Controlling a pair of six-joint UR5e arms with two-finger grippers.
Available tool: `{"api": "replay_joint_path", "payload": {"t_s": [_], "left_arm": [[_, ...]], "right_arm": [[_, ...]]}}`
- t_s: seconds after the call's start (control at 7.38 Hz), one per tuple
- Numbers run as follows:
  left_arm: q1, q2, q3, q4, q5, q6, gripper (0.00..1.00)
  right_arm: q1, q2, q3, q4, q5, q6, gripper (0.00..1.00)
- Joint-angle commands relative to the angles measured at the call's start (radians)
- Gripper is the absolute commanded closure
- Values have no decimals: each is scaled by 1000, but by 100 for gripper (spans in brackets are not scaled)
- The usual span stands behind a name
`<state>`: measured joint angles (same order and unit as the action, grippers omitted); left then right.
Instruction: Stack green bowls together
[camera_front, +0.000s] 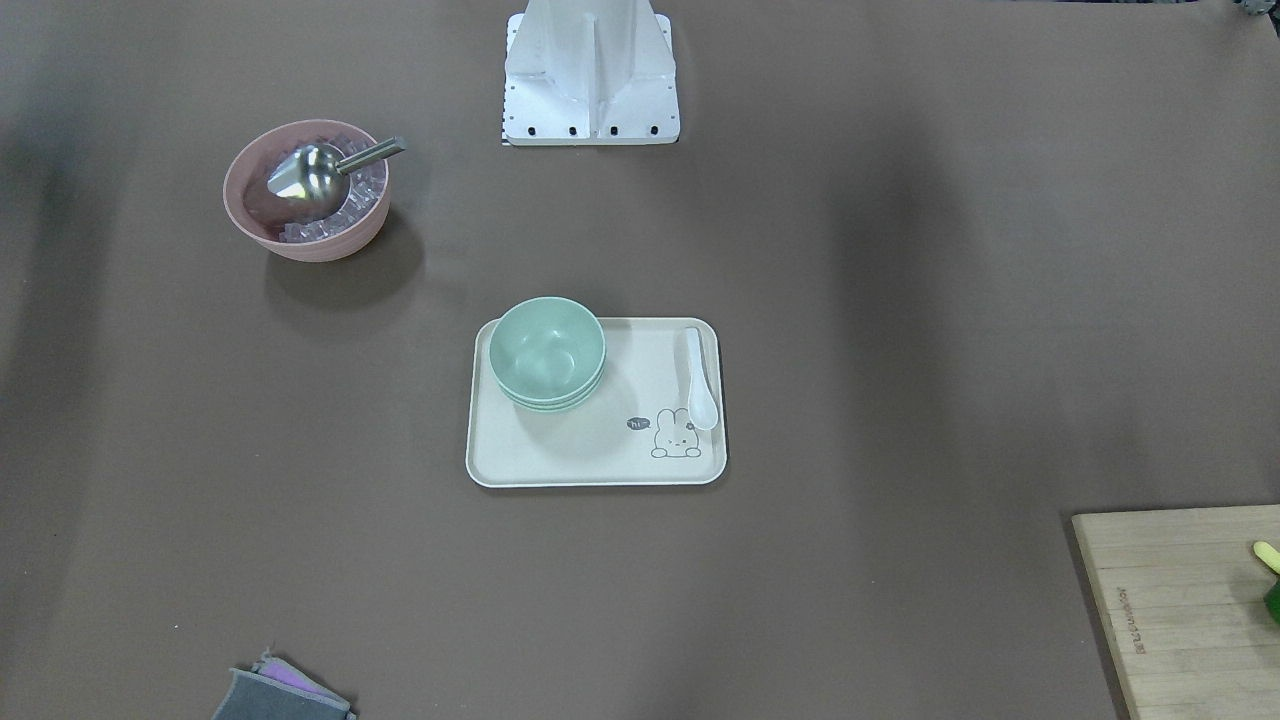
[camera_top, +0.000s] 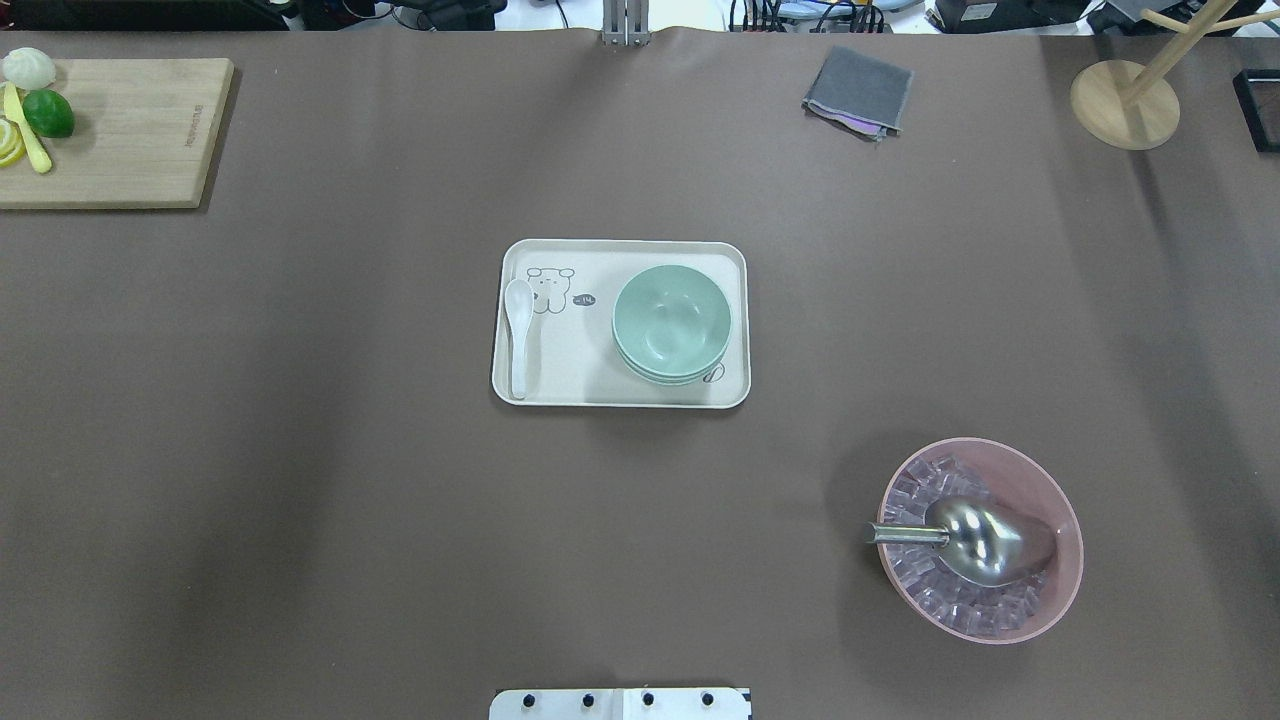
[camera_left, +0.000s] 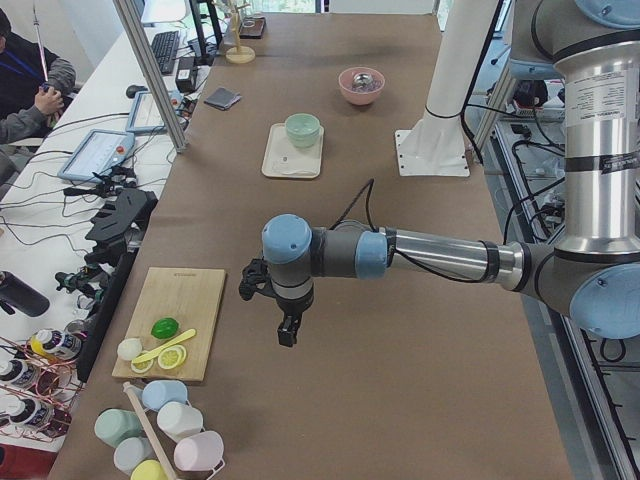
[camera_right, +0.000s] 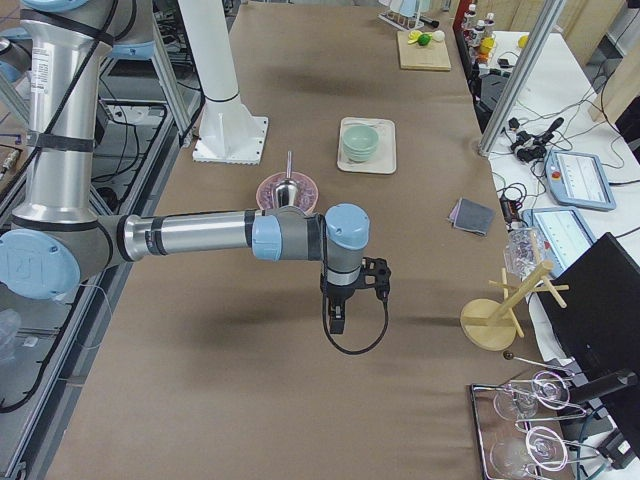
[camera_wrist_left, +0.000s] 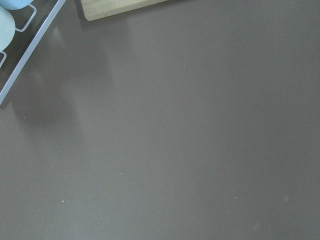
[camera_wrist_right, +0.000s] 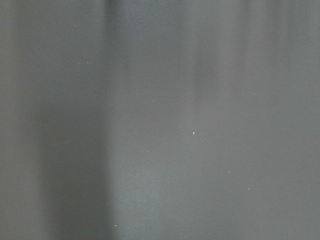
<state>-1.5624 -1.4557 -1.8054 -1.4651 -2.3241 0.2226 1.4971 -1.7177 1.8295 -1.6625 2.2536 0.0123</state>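
Green bowls (camera_top: 670, 322) nested in one pile, three rims showing, upright, on the cream tray (camera_top: 560, 385) mid-surface, in the tray half toward the robot's right. White spoon (camera_top: 518, 320) lies along the tray's opposite edge, apart from the pile, beside a printed bunny. Left fingers (camera_left: 287, 333) point down over bare brown surface near the wooden cutting board (camera_left: 180, 320), well apart from the tray; seen only from the side, so cannot tell how far open they are, nothing visibly held. Right fingers (camera_right: 337, 322) hang over bare surface at the other end, near the pink bowl (camera_right: 270, 190); opening likewise cannot tell, nothing visibly held. Pink bowl has ice cubes and a metal scoop (camera_top: 985, 540) in it. Grey cloth (camera_top: 858, 92) at the far edge. Both wrist views show mostly plain surface.
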Motion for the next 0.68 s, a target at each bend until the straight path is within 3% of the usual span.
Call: {"api": "replay_joint_path", "payload": {"t_s": [0.0, 0.54], "left_arm": [[-1, 1, 1, 0, 0, 0, 2], [1, 8, -9, 2, 0, 0, 2]], "right_arm": [[0, 1, -12, 1, 1, 0, 0], [0, 1, -10, 1, 1, 0, 0]]}}
